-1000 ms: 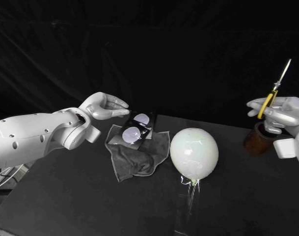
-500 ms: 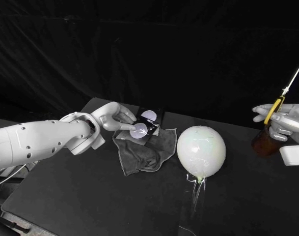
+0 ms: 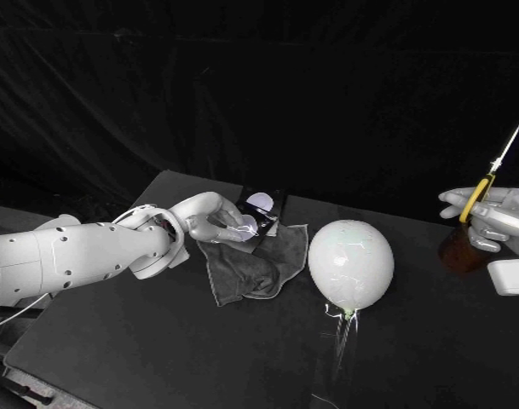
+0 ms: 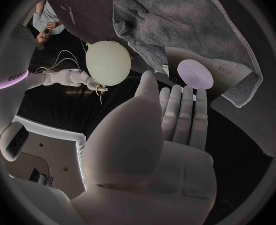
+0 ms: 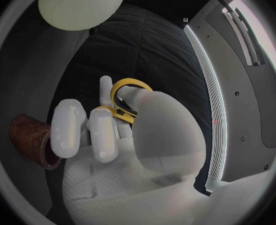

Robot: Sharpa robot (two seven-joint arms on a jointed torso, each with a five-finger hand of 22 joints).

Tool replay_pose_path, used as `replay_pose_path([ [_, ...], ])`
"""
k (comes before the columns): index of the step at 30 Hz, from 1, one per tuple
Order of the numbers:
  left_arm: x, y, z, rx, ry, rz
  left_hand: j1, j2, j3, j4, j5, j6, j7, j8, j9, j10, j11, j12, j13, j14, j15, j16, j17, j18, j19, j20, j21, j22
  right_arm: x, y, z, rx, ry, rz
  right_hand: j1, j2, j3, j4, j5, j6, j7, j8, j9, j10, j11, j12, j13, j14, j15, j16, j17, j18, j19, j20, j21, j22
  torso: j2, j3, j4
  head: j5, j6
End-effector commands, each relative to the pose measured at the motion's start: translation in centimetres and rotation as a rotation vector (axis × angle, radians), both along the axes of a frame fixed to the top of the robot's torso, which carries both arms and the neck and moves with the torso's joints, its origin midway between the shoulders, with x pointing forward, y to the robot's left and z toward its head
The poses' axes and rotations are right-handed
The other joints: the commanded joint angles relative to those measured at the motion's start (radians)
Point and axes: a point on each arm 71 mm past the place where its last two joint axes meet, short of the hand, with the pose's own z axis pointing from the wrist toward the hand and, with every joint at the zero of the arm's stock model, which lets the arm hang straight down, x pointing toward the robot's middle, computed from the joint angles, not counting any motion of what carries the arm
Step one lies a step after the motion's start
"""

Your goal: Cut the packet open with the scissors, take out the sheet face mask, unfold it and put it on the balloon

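asking (spotter): which way does the packet (image 3: 261, 204) lie from your left hand (image 3: 214, 220)?

answering (logger): just ahead of it. the packet is flat on the grey cloth (image 3: 250, 268), left of the balloon (image 3: 350, 262), with its long axis running away from you toward the far edge of the table (image 3: 148, 341). your left hand sits over its near end, coming in from the left. wrist view: fingers (image 4: 183, 110) laid out straight and side by side, thumb lifted off them, tips at the packet's near edge, nothing held. touching or not, can't tell.

asking (spotter): and your right?

answering (logger): your right hand (image 3: 505, 215) is well apart, past the balloon and beside the brown cup (image 3: 459, 249). its fingers are clamped round the yellow handles of the scissors (image 3: 481, 189), blades pointing up (they look closed, no gap to see).

asking (spotter): so whose pickup?

answering (logger): the left's, by my read; it's much the nearer. pinch across the near short end, and the far end should stand free for your blades.
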Motion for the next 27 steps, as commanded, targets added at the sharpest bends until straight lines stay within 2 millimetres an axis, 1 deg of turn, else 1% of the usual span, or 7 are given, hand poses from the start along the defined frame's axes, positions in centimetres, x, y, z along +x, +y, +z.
replay_pose_path([
  [1, 0.0, 0.1, -0.1, 0.053, -0.037, 0.017, -0.019, 0.001, -0.013, -0.001, -0.005, 0.010, 0.006, -0.001, -0.001, 0.008, 0.001, 0.001, 0.002, 0.016, -0.004, 0.010, 0.003, 0.012, 0.021, -0.001, 0.014, 0.005, -0.1, 0.3, 0.1, -0.006, -0.006, 0.028, 0.011, 0.001, -0.007, -0.001, 0.001, 0.000, -0.005, 0.006, 0.002, 0.296, -0.113, 0.007, 0.002, 0.032, -0.010, -0.007, -0.001, 0.007, -0.005, -0.001, -0.004, 0.074, -0.001, 0.0006, 0.0003, 0.001, 0.000],
  [11, -1.1, -1.3, -1.2, 0.064, 0.034, -0.049, -0.019, 0.020, -0.053, -0.001, -0.006, 0.052, -0.023, 0.010, -0.004, 0.077, -0.031, 0.030, 0.007, 0.125, -0.046, 0.107, 0.049, 0.014, 0.125, -0.036, 0.097, 0.041, -0.2, 0.4, 0.0, -0.014, -0.007, 0.035, 0.012, 0.001, -0.007, -0.001, 0.001, 0.000, -0.005, 0.007, 0.002, 0.295, -0.114, 0.007, 0.003, 0.032, -0.010, -0.007, -0.001, 0.006, -0.004, -0.001, -0.003, 0.075, -0.001, 0.0004, 0.0014, -0.006, -0.004],
  [17, -2.7, -2.4, -2.2, 0.088, 0.070, -0.109, -0.060, -0.002, -0.103, -0.001, -0.004, 0.052, -0.049, 0.008, -0.006, 0.096, -0.046, 0.052, 0.017, 0.202, -0.074, 0.249, 0.137, 0.011, 0.156, -0.054, 0.152, 0.072, -0.2, 0.4, -0.1, -0.018, -0.008, 0.037, 0.012, 0.001, -0.007, -0.001, 0.001, 0.000, -0.005, 0.007, 0.002, 0.295, -0.114, 0.007, 0.003, 0.032, -0.010, -0.007, -0.001, 0.006, -0.004, -0.001, -0.003, 0.075, -0.002, 0.0002, 0.0013, -0.012, -0.004],
  [22, -3.5, -3.4, -2.5, 0.114, 0.068, -0.154, -0.098, -0.022, -0.147, -0.002, 0.009, 0.059, -0.070, 0.029, 0.005, 0.155, -0.092, 0.201, 0.111, 0.213, -0.126, 0.604, 0.387, 0.011, 0.227, -0.106, 0.323, 0.177, -0.2, 0.3, -0.1, -0.022, -0.009, 0.038, 0.012, 0.002, -0.007, -0.001, 0.001, 0.000, -0.005, 0.007, 0.002, 0.295, -0.114, 0.007, 0.003, 0.032, -0.010, -0.007, 0.000, 0.006, -0.004, -0.001, -0.003, 0.075, -0.002, -0.0010, -0.0003, -0.016, -0.004],
  [23, -3.6, -3.5, -2.6, 0.121, 0.069, -0.161, -0.109, -0.009, -0.157, 0.007, -0.005, 0.056, -0.074, 0.047, 0.014, 0.098, -0.113, 0.342, 0.225, 0.139, -0.135, 0.808, 0.537, -0.003, 0.208, -0.144, 0.463, 0.274, -0.2, 0.3, -0.1, -0.023, -0.009, 0.038, 0.013, 0.002, -0.009, -0.002, 0.001, 0.000, -0.005, 0.007, 0.003, 0.295, -0.114, 0.007, 0.004, 0.032, -0.010, -0.006, 0.000, 0.007, -0.004, -0.001, -0.004, 0.075, -0.002, -0.0012, -0.0003, -0.016, -0.004],
  [25, -3.8, -3.9, -2.7, 0.136, 0.070, -0.173, -0.105, -0.004, -0.162, -0.008, -0.003, 0.054, -0.092, 0.060, 0.019, 0.019, -0.101, 0.471, 0.332, 0.189, -0.153, 0.944, 0.650, -0.001, 0.171, -0.154, 0.573, 0.354, -0.2, 0.3, -0.2, -0.026, -0.009, 0.038, 0.014, 0.002, -0.009, -0.003, 0.001, 0.000, -0.006, 0.007, 0.003, 0.295, -0.114, 0.007, 0.005, 0.032, -0.010, -0.006, 0.000, 0.006, -0.004, -0.001, -0.004, 0.075, -0.002, -0.0006, 0.0004, -0.019, -0.005],
  [27, -3.9, -4.2, -2.8, 0.154, 0.070, -0.180, -0.118, -0.007, -0.170, -0.001, -0.006, 0.051, -0.086, 0.064, 0.020, 0.028, -0.119, 0.540, 0.379, 0.248, -0.151, 1.017, 0.722, 0.004, 0.166, -0.159, 0.620, 0.387, -0.3, 0.3, -0.2, -0.029, -0.009, 0.038, 0.016, 0.002, -0.011, -0.004, 0.001, 0.000, -0.006, 0.007, 0.003, 0.294, -0.114, 0.007, 0.006, 0.032, -0.010, -0.007, 0.000, 0.007, -0.004, -0.002, -0.005, 0.074, -0.002, -0.0002, 0.0007, -0.019, -0.005],
])
